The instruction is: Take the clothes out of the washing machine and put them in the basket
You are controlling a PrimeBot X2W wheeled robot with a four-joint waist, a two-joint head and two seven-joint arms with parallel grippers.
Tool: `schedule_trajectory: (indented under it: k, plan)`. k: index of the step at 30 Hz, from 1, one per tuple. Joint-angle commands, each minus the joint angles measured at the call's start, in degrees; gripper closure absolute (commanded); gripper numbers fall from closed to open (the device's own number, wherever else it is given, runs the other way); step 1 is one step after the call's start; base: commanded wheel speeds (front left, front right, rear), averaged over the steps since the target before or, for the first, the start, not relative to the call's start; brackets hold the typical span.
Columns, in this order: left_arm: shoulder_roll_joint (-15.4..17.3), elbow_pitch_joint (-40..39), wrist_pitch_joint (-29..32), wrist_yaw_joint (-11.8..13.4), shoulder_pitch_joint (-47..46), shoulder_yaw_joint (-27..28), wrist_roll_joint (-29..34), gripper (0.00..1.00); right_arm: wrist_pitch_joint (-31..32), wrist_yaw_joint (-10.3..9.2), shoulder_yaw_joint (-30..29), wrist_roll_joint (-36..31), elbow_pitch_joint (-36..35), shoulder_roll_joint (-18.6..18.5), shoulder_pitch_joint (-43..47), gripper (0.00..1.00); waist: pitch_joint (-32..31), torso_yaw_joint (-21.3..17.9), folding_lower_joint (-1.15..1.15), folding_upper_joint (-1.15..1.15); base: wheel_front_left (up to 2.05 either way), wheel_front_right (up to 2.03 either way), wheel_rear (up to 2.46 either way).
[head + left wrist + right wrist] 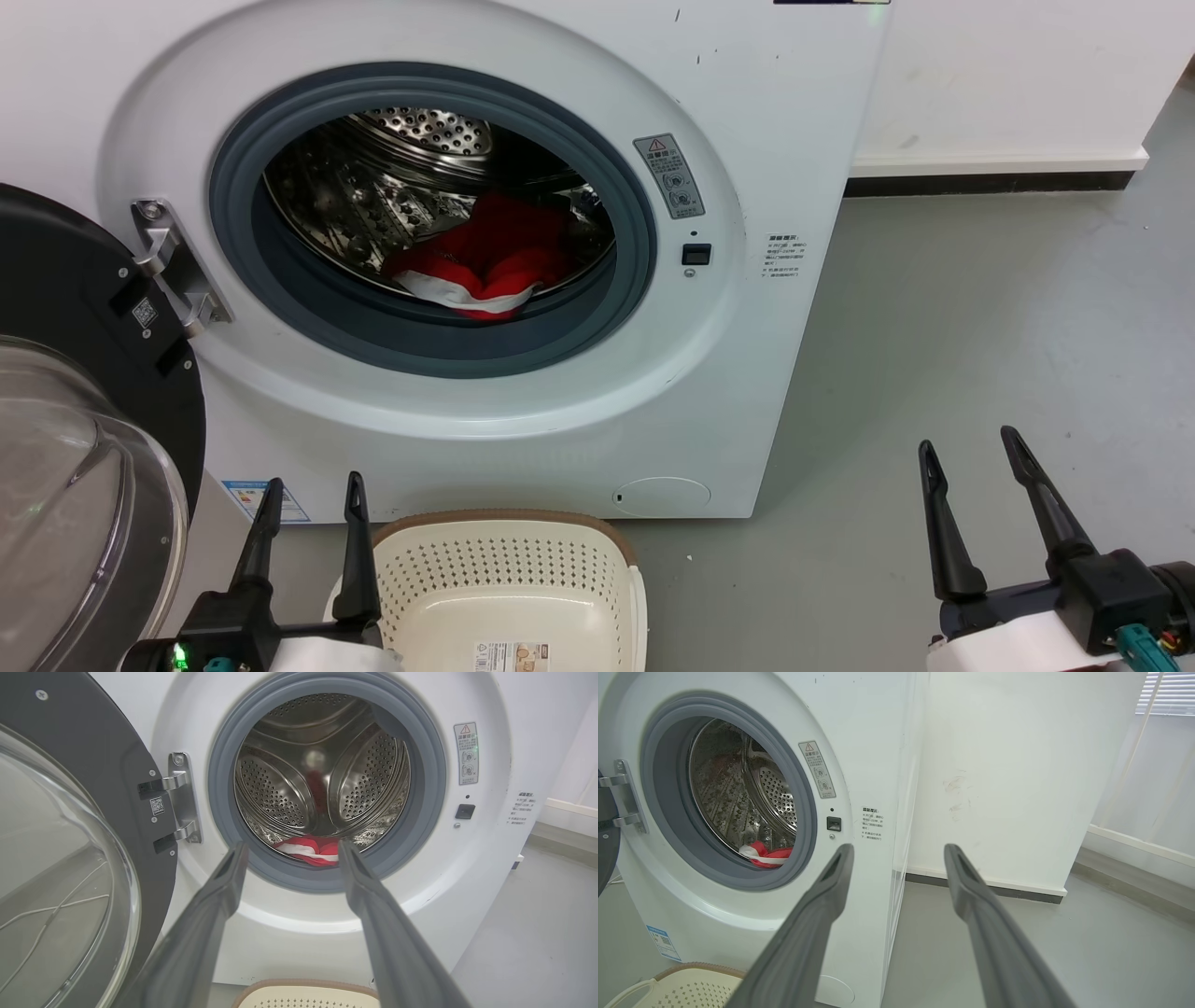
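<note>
Grey floor (980,327) spreads right of the washing machine (766,140) at upper centre, the clothes (485,257) lie inside it, the basket (504,519) sits bottom centre, and the left gripper (315,483) and right gripper (969,441) hold their jaws apart, empty.

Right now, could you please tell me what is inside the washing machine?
Red clothes with a white panel lie bunched at the bottom front of the steel drum, behind the grey gasket. Anything under the bundle is covered, so the garment count is unclear.
</note>
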Motion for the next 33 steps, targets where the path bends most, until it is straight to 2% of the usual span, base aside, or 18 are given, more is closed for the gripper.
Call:
schedule_trajectory:
  k: [1,25,29,33]
  plan:
    - [0.15,-0.38,-0.42,0.32,0.81,-0.19,1.14,0.00,-0.59,-0.04,0.03,-1.04,-0.35,-0.05,0.58,0.00,0.01,-0.01,0.00,0.00,0.00,0.00,0.00]
    - [0.14,1.00,-0.46,-0.24,0.61,0.09,0.35,0.00,-0.54,-0.04,-0.08,0.27,0.57,-0.05,0.68,0.00,0.08,0.05,0.00,0.00,0.00,0.00,0.00]
    - [0.15,1.61,-0.46,-1.10,-0.77,0.39,-0.53,0.00,-0.54,-0.04,-0.11,0.42,0.37,-0.05,0.14,0.00,0.60,0.01,0.00,0.00,0.00,0.00,0.00]
    - [0.15,3.24,-0.46,-3.20,-4.08,1.68,-1.39,0.00,-0.54,-0.04,-0.07,0.41,0.17,-0.04,-1.01,0.00,1.73,-0.12,0.00,0.00,0.00,0.00,0.00]
